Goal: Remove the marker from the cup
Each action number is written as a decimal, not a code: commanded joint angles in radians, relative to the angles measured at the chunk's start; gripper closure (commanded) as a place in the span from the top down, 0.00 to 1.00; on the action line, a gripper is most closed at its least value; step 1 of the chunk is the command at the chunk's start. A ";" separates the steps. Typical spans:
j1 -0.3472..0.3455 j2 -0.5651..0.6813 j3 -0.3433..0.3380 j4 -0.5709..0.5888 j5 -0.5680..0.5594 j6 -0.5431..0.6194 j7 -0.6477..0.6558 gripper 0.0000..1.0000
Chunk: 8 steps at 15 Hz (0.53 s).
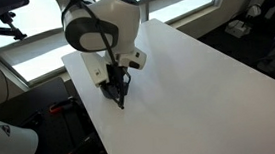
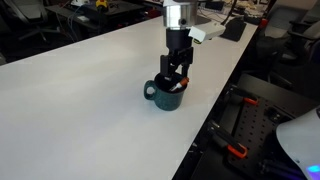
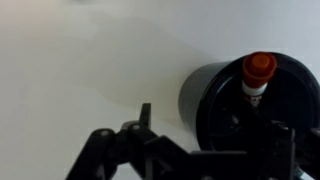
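The dark cup [image 2: 163,97] stands on the white table [image 2: 80,90] near its edge, its handle pointing away from the gripper. In the wrist view the cup [image 3: 215,100] is at the right, and the marker [image 3: 259,70] leans against the rim inside it with its red-orange end up. My gripper [image 2: 174,80] is low over the cup and open. In the wrist view [image 3: 212,128] one finger is outside the cup wall and the other lies dark over the cup's inside. The marker sits between them, not clamped. In an exterior view the gripper [image 1: 118,97] hides the cup.
The table edge [image 2: 205,120] runs close beside the cup, with dark equipment and red-handled clamps [image 2: 236,152] below it. The robot's white arm [image 1: 98,30] rises behind the gripper. Windows [image 1: 34,46] line the far side.
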 commanded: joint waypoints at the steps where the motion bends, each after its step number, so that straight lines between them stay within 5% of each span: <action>1: 0.005 -0.060 0.017 -0.010 -0.023 -0.020 0.033 1.00; 8: 0.029 -0.195 0.044 -0.006 -0.010 -0.140 0.047 1.00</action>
